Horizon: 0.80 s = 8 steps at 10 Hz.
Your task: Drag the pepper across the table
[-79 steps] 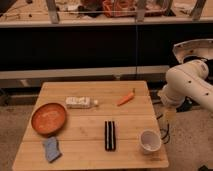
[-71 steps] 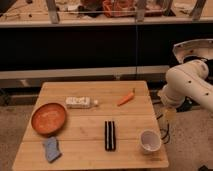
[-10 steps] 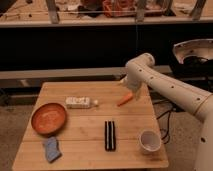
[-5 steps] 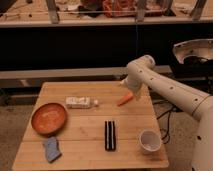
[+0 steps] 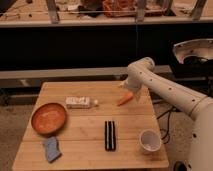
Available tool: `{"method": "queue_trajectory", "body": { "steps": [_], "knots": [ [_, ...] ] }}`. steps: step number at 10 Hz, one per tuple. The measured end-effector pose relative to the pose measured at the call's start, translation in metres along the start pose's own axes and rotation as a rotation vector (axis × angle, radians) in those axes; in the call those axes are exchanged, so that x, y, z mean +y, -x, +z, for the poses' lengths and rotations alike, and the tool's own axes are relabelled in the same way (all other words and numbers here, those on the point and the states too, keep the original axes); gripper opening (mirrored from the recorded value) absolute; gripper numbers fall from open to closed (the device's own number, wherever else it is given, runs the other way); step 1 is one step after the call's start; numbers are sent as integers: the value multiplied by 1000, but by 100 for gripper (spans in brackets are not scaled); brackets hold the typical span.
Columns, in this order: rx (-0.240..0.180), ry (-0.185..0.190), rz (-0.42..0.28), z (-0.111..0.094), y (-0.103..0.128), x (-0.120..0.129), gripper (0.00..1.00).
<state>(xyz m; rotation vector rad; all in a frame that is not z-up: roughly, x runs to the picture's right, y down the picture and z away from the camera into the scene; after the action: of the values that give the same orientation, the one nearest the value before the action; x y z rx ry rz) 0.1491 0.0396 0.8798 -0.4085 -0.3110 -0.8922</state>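
Observation:
The pepper (image 5: 125, 99), a small orange tapered vegetable, lies toward the far right part of the light wooden table (image 5: 80, 137), pointing up and to the right. My white arm reaches in from the right and bends down over it. The gripper (image 5: 127, 90) hangs right over the pepper's upper end, open, with nothing seen held between its fingers. Whether it touches the pepper I cannot tell.
An orange-brown bowl (image 5: 49, 118) sits at the left, a white bottle (image 5: 79, 102) lies beside the pepper, a black bar (image 5: 110, 135) rests at the middle front, a white cup (image 5: 149, 140) at the front right, a blue sponge (image 5: 51, 148) at the front left. Dark shelving stands behind the table.
Since several seconds ago the arm has swung from the right side in over the pepper. Over the last second it has barely shifted, and the pepper lies where it was.

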Motion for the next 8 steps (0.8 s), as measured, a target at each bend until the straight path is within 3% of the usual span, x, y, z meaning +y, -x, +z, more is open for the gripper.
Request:
{"method": "queue_trajectory", "body": {
  "steps": [8],
  "knots": [
    [-47,-11,-79,32,-7,1,80]
  ]
}}
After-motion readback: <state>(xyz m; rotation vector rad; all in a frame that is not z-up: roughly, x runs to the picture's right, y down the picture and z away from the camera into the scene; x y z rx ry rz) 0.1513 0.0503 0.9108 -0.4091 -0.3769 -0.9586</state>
